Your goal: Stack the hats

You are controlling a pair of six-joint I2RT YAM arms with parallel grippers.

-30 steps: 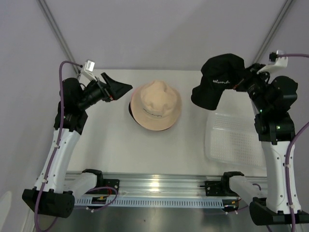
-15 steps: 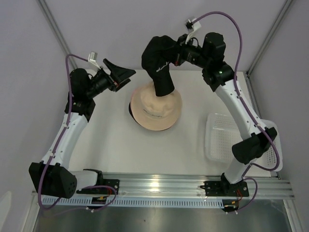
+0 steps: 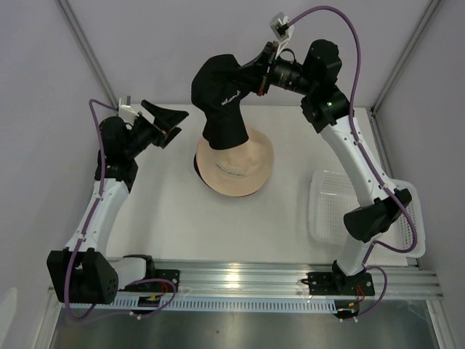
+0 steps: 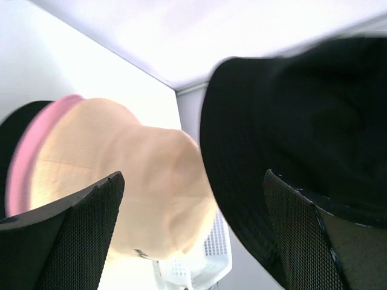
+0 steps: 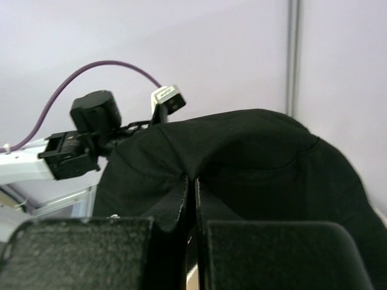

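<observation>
The soft black fabric bucket hat hangs from the right gripper, whose jaws are clenched on a fold of its crown. It droops from the pinch toward the near left, its long axis running down toward the round beige bucket hat that tops the pile on the white table; its lower edge hangs above that crown, not yet touching it. The left gripper stands just left of the pile, spread wide, grasping nothing
</observation>
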